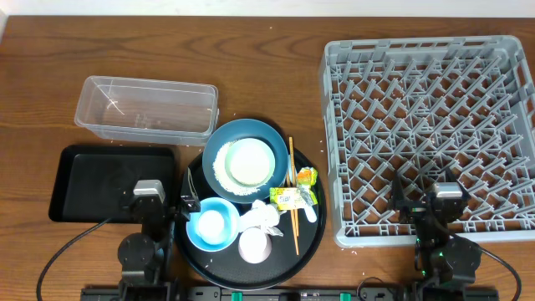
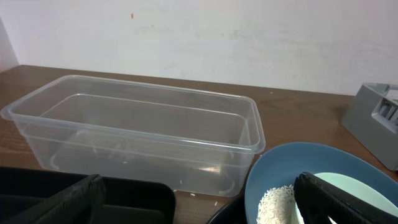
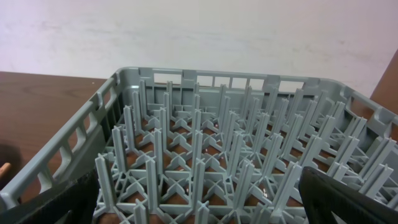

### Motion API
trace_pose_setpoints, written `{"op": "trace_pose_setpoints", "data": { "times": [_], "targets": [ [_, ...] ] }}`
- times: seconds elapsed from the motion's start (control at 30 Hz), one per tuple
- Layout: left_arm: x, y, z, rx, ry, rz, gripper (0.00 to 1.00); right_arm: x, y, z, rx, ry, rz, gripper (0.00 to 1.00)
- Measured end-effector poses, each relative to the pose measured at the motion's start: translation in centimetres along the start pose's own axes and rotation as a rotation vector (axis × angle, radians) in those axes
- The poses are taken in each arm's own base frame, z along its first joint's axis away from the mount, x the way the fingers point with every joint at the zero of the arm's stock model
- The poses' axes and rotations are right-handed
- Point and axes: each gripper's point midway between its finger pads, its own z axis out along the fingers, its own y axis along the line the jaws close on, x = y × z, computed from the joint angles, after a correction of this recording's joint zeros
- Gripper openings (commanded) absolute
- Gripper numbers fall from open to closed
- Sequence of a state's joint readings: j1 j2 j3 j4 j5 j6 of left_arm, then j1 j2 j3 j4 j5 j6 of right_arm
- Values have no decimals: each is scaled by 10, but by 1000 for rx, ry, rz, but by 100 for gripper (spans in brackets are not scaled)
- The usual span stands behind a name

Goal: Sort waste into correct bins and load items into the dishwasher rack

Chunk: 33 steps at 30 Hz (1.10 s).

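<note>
Nothing is sorted or loaded yet, and the layout tells you why each arm sits where it does. Your left gripper [image 1: 149, 196] hangs over the near right corner of the flat tray [image 1: 92, 180], with the tub [image 1: 146, 109] just beyond. Both bins are on its side, so waste looks like its job. In its wrist view the fingers [image 2: 62, 199] stand wide apart at the frame's two bottom corners, holding nothing. Your right gripper [image 1: 447, 201] hovers above the near edge of the rack [image 1: 430, 138], jaws likewise spread and empty, placed to receive the dishes. Everything to be handled is crowded on the round tray [image 1: 284, 263] between the arms. The dish [image 1: 242, 138] carries the green bowl [image 1: 249, 161] and a crescent of rice [image 1: 219, 167], which should go out before the dish goes into the rack. The blue bowl [image 1: 201, 238] sits in front of it with something white inside (a cup, I would judge). A white cup [image 1: 253, 245] and the napkin [image 1: 263, 217] are just beside it. The wrappers [image 1: 297, 196] lie against the chopsticks [image 1: 292, 163] and a spoon [image 1: 311, 211], so pick the light waste off first. That clears the way to the utensils.
</note>
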<state>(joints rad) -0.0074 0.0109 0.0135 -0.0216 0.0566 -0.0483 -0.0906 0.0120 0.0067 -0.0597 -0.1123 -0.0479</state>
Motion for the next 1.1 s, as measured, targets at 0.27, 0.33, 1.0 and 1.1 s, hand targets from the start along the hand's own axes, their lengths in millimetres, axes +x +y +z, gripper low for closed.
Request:
{"op": "trace_pose_setpoints", "data": {
  "times": [0.27,0.33,1.0,1.1],
  "targets": [
    [0,0,0,0,2,-7,98,0,0,0,0,0,66,99],
    [-1,0,-1,-2,14,-7,98,0,0,0,0,4,82,99],
    [-20,-9,-8,-51,564,-89,98,-68,13,-17,-77,342,170,99],
    [-23,-15,-8,-38,677,-102,98,-61,14,-16,-83,476,193,99]
  ]
}}
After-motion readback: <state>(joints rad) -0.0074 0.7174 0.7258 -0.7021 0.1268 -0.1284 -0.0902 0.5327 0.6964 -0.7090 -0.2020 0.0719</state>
